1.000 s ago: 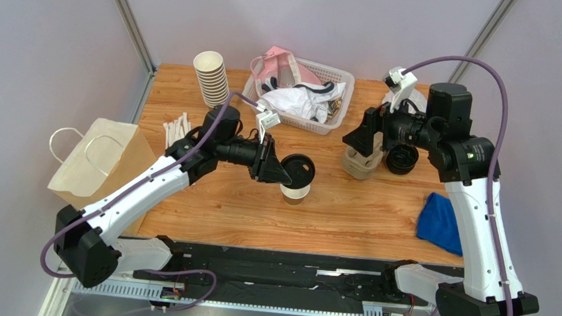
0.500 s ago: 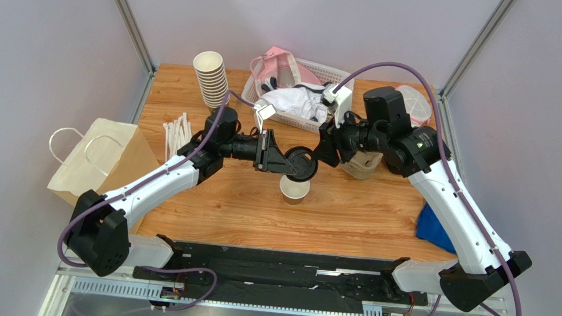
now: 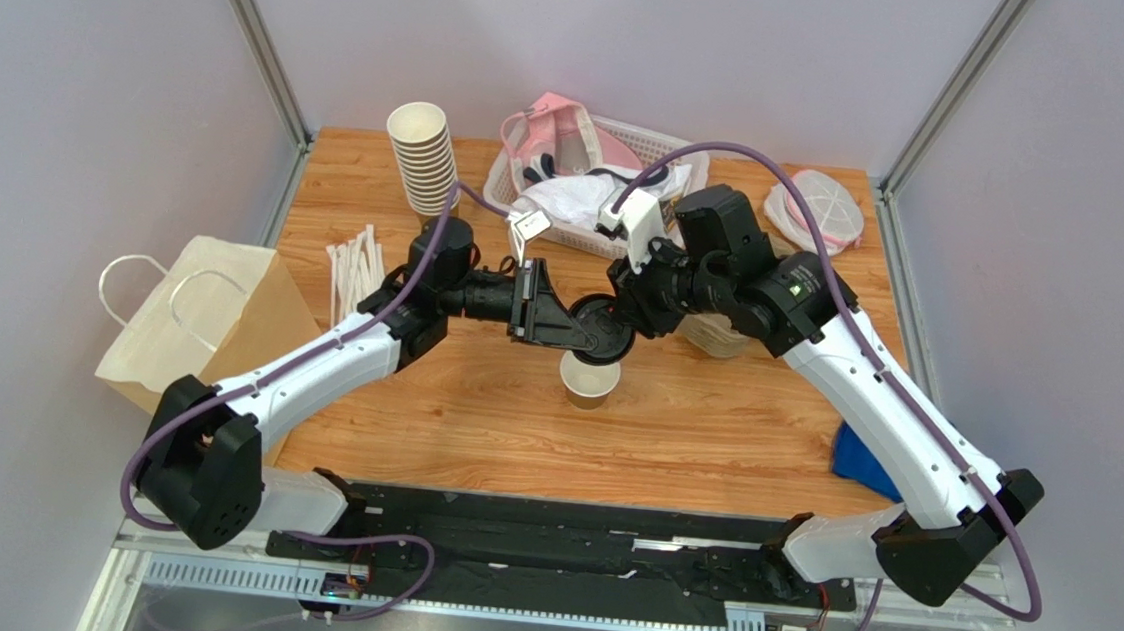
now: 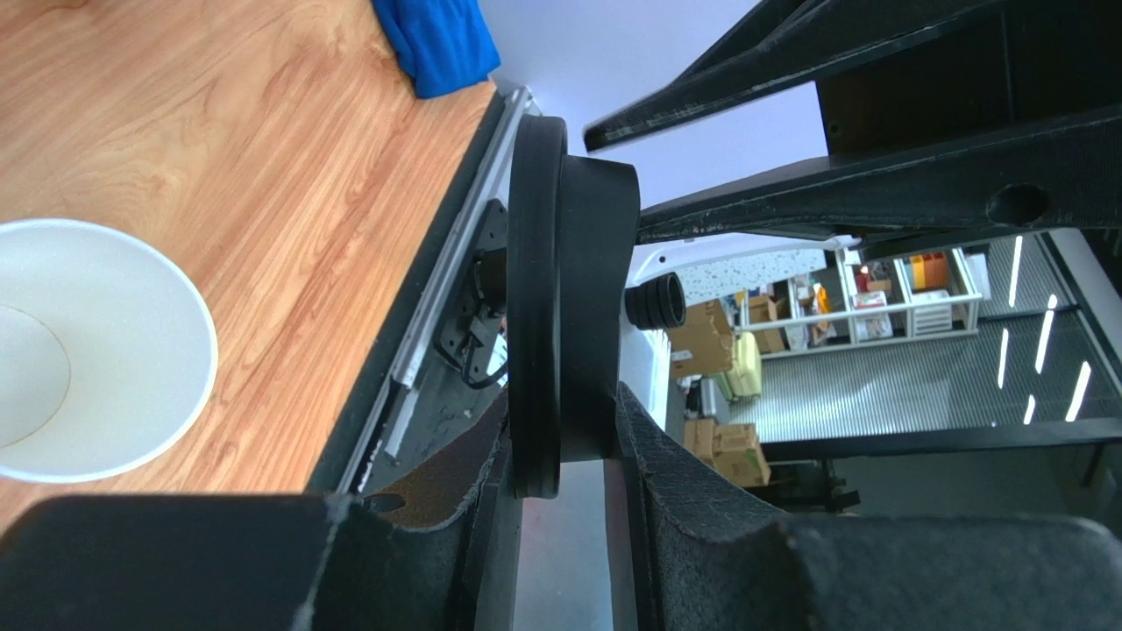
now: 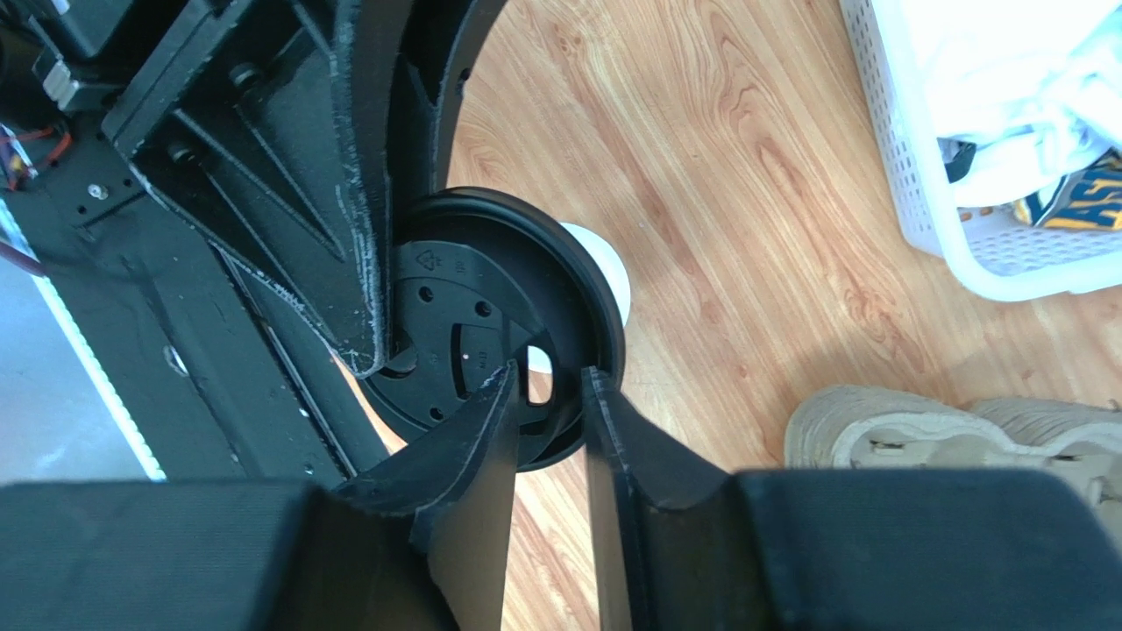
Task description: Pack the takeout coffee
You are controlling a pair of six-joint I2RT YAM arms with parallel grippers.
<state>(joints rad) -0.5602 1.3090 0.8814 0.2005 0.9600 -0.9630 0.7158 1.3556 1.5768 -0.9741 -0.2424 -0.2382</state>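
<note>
No lidded takeout coffee is in view. An open kraft-brown paper cup [image 3: 589, 383] stands mid-table, its white inside showing in the left wrist view [image 4: 92, 349]. Just above it a round black lid [image 3: 600, 328] is held at a tilt. My left gripper [image 3: 560, 323] is shut on the lid's left rim [image 4: 566, 289], one finger on each face [image 4: 564, 423]. From the right, my right gripper [image 3: 629, 314] reaches over the face of the lid [image 5: 481, 322], which isn't between its narrow jaws [image 5: 551, 384]. A sliver of the cup [image 5: 603, 270] shows behind the lid.
A brown paper bag [image 3: 198, 325] stands at the table's left edge, white sticks [image 3: 354, 257] beside it. A stack of lidless cups [image 3: 423, 154] and a white basket [image 3: 679, 156] of packets sit at the back. A beige item [image 3: 717, 337] and a blue cloth [image 3: 856, 453] lie on the right.
My right arm swung left from the beige item to the lid, and its jaws narrowed over the lid's face. My left gripper kept holding the lid above the cup.
</note>
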